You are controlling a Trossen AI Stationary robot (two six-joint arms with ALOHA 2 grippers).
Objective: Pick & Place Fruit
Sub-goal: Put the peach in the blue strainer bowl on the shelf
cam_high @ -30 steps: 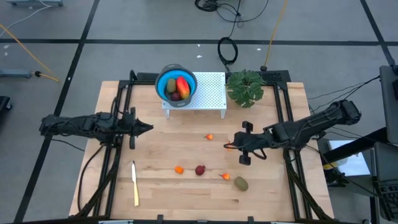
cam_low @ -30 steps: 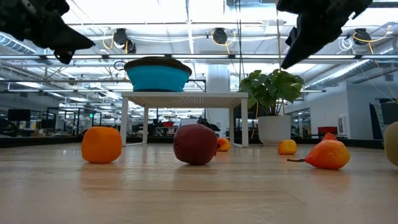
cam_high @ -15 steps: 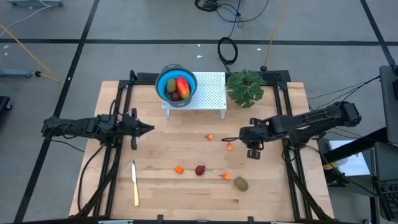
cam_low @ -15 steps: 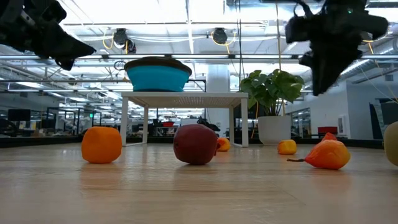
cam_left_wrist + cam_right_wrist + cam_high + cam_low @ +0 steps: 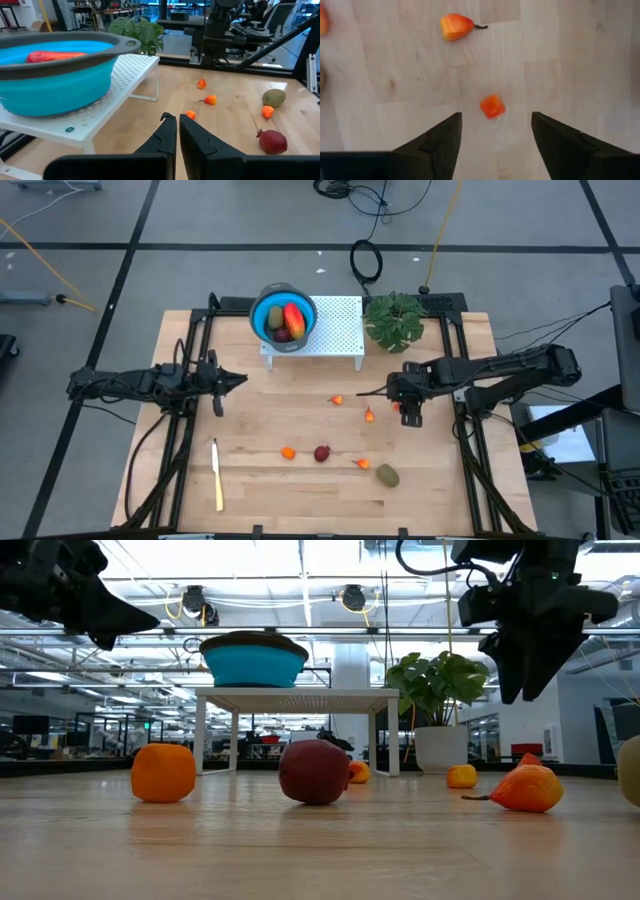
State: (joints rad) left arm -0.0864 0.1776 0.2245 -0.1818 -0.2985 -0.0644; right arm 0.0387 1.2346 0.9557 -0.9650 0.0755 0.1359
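Note:
A blue bowl point(image 5: 283, 317) holding a red-orange piece and an olive piece stands on a white rack point(image 5: 335, 330). Loose fruit lies on the wooden table. There are small orange pieces point(image 5: 369, 416) point(image 5: 338, 400) point(image 5: 288, 451), a stemmed orange one point(image 5: 362, 464), a dark red ball point(image 5: 322, 452) and an olive-brown oval point(image 5: 387, 475). My right gripper point(image 5: 405, 412) point(image 5: 496, 116) hangs open above the table, pointing down. A small orange piece point(image 5: 492, 106) lies on the wood below it. My left gripper point(image 5: 243, 378) point(image 5: 177, 125) is shut and empty, left of the rack's near side.
A potted green plant point(image 5: 395, 318) stands right of the rack. A cream-yellow knife point(image 5: 217, 473) lies near the front left. Black frame rails point(image 5: 192, 410) run along both sides of the table.
My right gripper has moved toward the far edge and a little to the right. It has tipped from slanting to pointing down, and it has opened. The fruit on the table has stayed where it was.

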